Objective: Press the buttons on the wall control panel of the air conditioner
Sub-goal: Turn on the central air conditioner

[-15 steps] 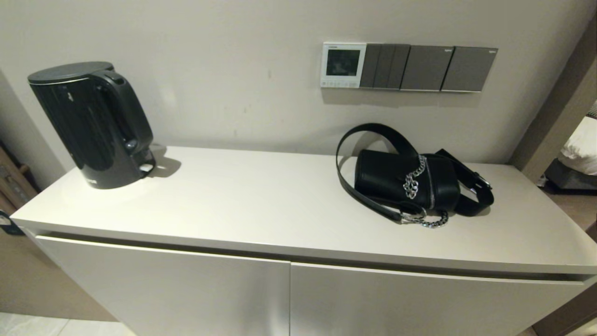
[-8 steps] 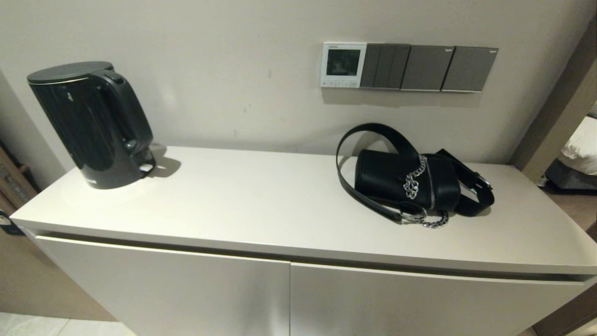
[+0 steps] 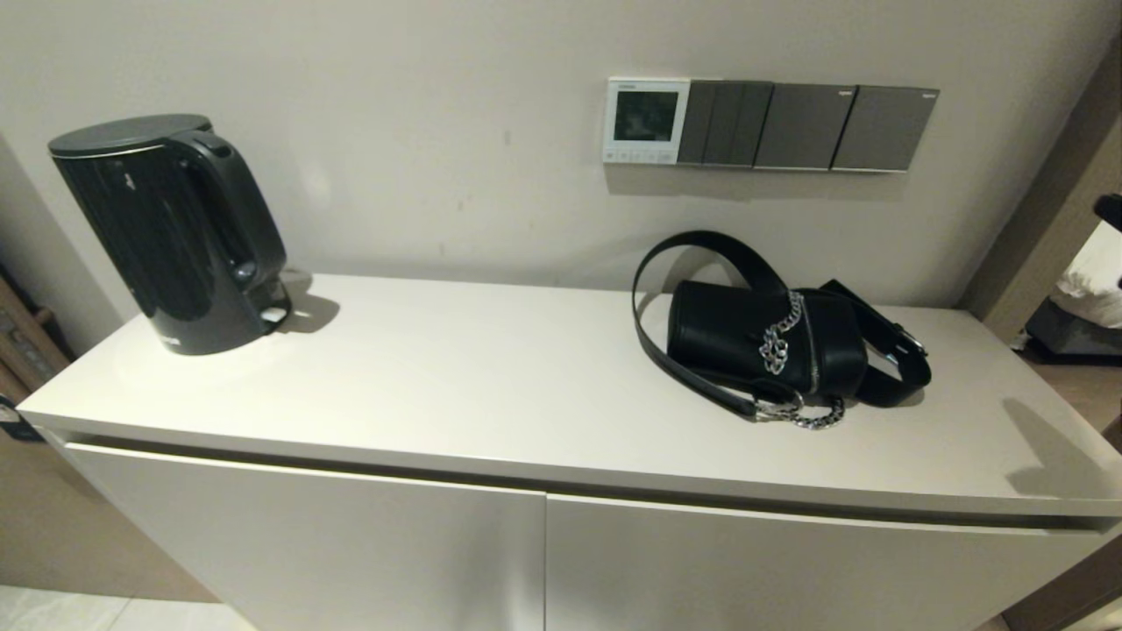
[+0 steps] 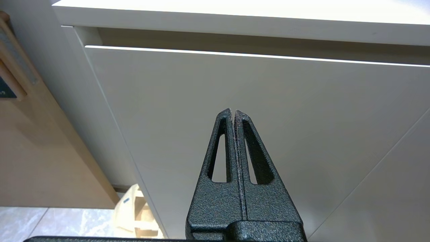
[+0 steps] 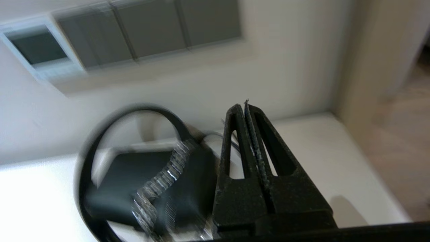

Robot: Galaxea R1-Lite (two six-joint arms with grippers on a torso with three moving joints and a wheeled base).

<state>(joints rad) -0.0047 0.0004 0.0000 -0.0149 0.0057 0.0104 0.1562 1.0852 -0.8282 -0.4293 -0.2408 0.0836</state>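
Note:
The white wall control panel [image 3: 645, 121] with a dark screen hangs on the wall above the cabinet, left of the grey switch plates. Its row of tiny pale buttons [image 3: 640, 158] runs along its bottom edge. The panel also shows blurred in the right wrist view [image 5: 40, 53]. My right gripper [image 5: 245, 106] is shut and empty, raised over the cabinet's right end, well to the right of and below the panel; only a dark tip of that arm [image 3: 1110, 210] shows at the head view's right edge. My left gripper [image 4: 233, 112] is shut, parked low before the cabinet door.
Three grey switch plates [image 3: 806, 127] adjoin the panel on the right. A black handbag [image 3: 767, 342] with strap and chain lies on the white cabinet top [image 3: 491, 386] below the panel. A black kettle [image 3: 171, 232] stands at the left end. A doorway opens on the right.
My right arm has risen at the right: its tip now shows at the head view's edge and its shadow falls on the cabinet's right end. Nothing else moved.

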